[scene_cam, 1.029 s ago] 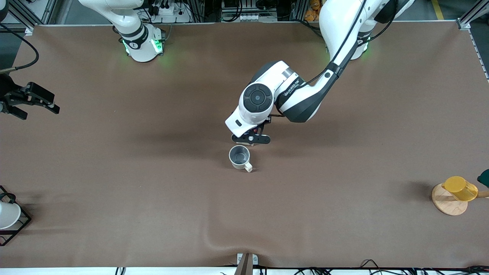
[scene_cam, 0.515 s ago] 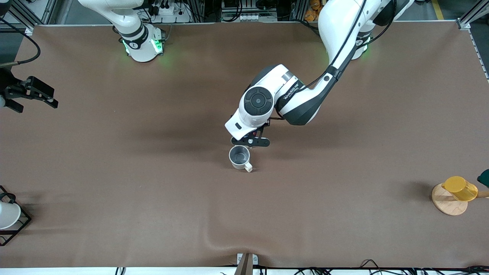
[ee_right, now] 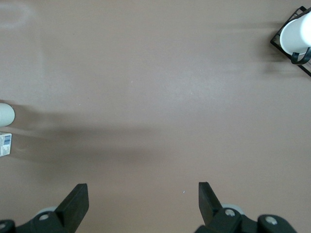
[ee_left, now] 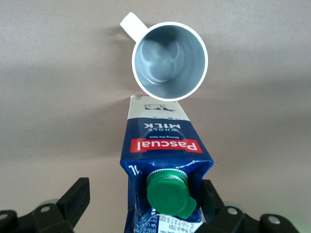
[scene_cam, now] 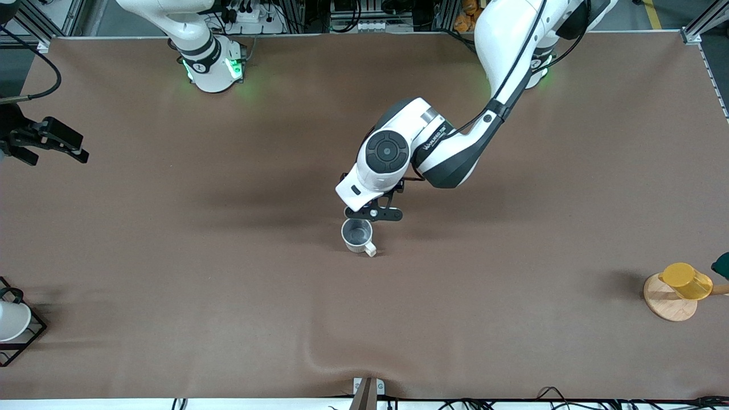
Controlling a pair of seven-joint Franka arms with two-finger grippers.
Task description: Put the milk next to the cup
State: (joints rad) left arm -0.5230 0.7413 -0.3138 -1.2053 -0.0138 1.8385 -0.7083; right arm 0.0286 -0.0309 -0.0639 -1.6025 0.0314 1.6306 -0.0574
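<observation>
Looking down from the left wrist, you see the left pincer (ee_left: 143, 206) spread wide, one finger (ee_left: 73, 201) standing clear of the milk (ee_left: 163, 170) and the other right up against it, so it grips nothing. The milk stands upright on the worktop (scene_cam: 228, 296), just beside the cup (scene_cam: 357, 234), on the side of the cup farther from the front camera; whether carton and cup touch, you cannot tell. In the front view the left arm's wrist hides the carton entirely. The cup's handle (scene_cam: 370, 249) points toward the front camera, and bare brown worktop surrounds the cup on every side but the milk's.

The right pincer (ee_right: 141, 204) is also open and empty, waiting over the worktop's edge at the right arm's end. Well apart from the cup, a yellow cup (scene_cam: 686, 280) on a round wooden board (scene_cam: 666, 302) sits near the left arm's end, and a white cup (scene_cam: 11, 322) in a black wire frame (scene_cam: 25, 341), cut off by the picture's border, sits at the right arm's end. The brown covering shows a ripple (scene_cam: 342, 364) by the camera-side edge.
</observation>
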